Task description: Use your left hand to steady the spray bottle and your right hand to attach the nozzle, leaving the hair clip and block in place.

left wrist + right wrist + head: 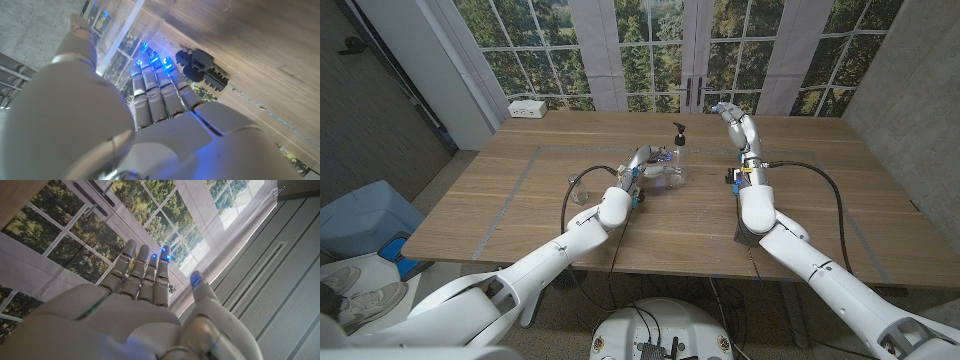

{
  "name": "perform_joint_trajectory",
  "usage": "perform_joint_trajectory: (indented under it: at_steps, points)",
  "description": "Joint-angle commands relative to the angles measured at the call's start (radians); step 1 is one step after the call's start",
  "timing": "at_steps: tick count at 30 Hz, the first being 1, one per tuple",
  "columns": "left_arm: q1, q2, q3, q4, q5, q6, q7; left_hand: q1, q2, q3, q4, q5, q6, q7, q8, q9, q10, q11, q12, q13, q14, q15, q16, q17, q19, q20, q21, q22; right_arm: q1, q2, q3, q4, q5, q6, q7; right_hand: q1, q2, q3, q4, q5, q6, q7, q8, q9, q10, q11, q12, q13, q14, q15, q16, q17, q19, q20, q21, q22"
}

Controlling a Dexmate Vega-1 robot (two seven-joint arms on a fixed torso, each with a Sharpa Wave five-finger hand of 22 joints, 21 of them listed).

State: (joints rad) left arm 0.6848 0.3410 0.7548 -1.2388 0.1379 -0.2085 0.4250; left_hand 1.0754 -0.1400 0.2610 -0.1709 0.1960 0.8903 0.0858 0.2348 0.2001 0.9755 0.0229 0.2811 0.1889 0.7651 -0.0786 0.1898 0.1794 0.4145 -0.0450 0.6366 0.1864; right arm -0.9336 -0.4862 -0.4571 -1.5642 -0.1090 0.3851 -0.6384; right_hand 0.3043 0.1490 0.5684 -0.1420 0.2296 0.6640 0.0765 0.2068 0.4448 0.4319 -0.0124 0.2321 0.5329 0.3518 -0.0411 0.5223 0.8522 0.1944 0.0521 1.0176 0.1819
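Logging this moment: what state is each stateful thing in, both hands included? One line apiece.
spray bottle: upright on the table, black nozzle on top.
left hand: beside the bottle, fingers reaching toward it; contact cannot be told.
right hand: raised, fingers spread, holding nothing.
hair clip: black, lying on the table near the left hand's fingertips, jaws closed.

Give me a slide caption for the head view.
Left robot hand at the clear spray bottle, black nozzle on top; right robot hand raised, open.
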Motion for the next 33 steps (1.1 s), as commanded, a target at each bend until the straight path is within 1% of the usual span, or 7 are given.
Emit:
perform_joint_trajectory:
  at_steps: [1,7,14,19,29,32,33]
  points:
    - [0.003,-0.043,0.012,0.099,0.003,-0.027,0.067,0.241,0.244,0.009,0.003,0.004,0.214,-0.115,0.002,0.070,0.188,-0.186,0.000,0.066,0.011,-0.161,0.003,0.003,0.001,-0.023,0.011,0.001,-0.010,0.015,0.037,-0.022,0.128,-0.034,0.111,-0.005,0.006,-0.006,-0.001,0.004,-0.006,-0.002,-0.003,-0.002,-0.002,0.006,-0.001,0.000,-0.010,-0.002,0.006,0.001,-0.003,0.005,-0.001,0.000]
    - [-0.005,-0.052,0.022,0.129,-0.006,-0.019,0.060,0.241,0.244,0.009,0.003,0.003,0.212,-0.116,0.000,0.069,0.185,-0.187,-0.002,0.064,0.012,-0.161,0.004,0.003,0.001,-0.023,0.012,0.001,-0.007,0.021,0.042,-0.019,0.143,-0.041,0.123,-0.007,0.007,-0.009,0.001,0.003,-0.009,0.001,-0.005,-0.008,-0.002,0.009,0.001,0.000,-0.012,0.000,0.006,0.001,-0.006,0.006,-0.002,0.001]
    - [-0.014,-0.038,0.036,0.112,-0.008,0.023,0.020,0.232,0.241,0.005,0.006,0.002,0.182,-0.113,-0.016,0.066,0.148,-0.192,-0.019,0.060,-0.008,-0.156,-0.006,0.000,-0.005,-0.021,0.012,0.001,-0.001,0.028,0.043,-0.008,0.149,-0.033,0.130,-0.008,0.007,-0.011,0.002,0.003,-0.011,0.003,-0.006,-0.013,-0.003,0.009,0.001,0.001,-0.013,0.004,0.006,0.001,-0.007,0.007,-0.002,0.001]
    - [-0.021,-0.018,0.045,0.077,-0.011,0.080,-0.027,0.169,0.220,-0.025,0.023,-0.001,0.130,-0.123,-0.038,0.058,0.081,-0.186,-0.052,0.049,-0.050,-0.147,-0.012,-0.003,-0.027,-0.013,0.005,0.000,0.004,0.034,0.043,0.004,0.153,-0.019,0.132,-0.009,0.009,-0.012,0.004,0.004,-0.012,0.004,-0.007,-0.017,-0.003,0.010,0.002,0.002,-0.013,0.001,0.007,0.002,-0.007,0.007,-0.002,0.001]
    - [-0.031,0.019,0.064,0.010,0.001,0.176,-0.091,0.062,0.177,-0.067,0.043,-0.004,0.049,-0.111,-0.057,0.037,-0.025,-0.195,-0.093,0.026,-0.127,-0.133,-0.018,-0.006,-0.085,0.011,-0.022,-0.002,0.011,0.041,0.042,0.026,0.145,0.017,0.134,-0.013,0.012,-0.015,0.009,0.003,-0.014,0.005,-0.007,-0.025,0.004,0.013,0.006,0.003,-0.007,0.002,0.009,0.002,-0.008,0.007,-0.003,0.001]
    - [-0.034,0.030,0.067,-0.007,0.000,0.191,-0.111,0.018,0.163,-0.083,0.045,-0.002,-0.038,-0.110,-0.066,0.020,-0.112,-0.176,-0.106,0.017,-0.179,-0.119,-0.016,-0.003,-0.125,0.032,-0.043,-0.003,0.012,0.041,0.042,0.027,0.147,0.018,0.138,-0.014,0.013,-0.016,0.010,0.003,-0.014,0.005,-0.007,-0.027,0.005,0.014,0.007,0.003,-0.006,0.003,0.010,0.002,-0.008,0.007,-0.003,0.002]
    - [-0.033,0.033,0.067,-0.013,0.000,0.195,-0.113,0.006,0.157,-0.089,0.043,-0.002,-0.073,-0.121,-0.067,0.015,-0.141,-0.172,-0.105,0.014,-0.198,-0.111,-0.015,-0.003,-0.135,0.038,-0.050,-0.003,0.013,0.042,0.042,0.027,0.146,0.017,0.138,-0.014,0.013,-0.016,0.010,0.003,-0.014,0.005,-0.007,-0.027,0.005,0.014,0.007,0.003,-0.005,0.003,0.010,0.002,-0.008,0.007,-0.003,0.002]
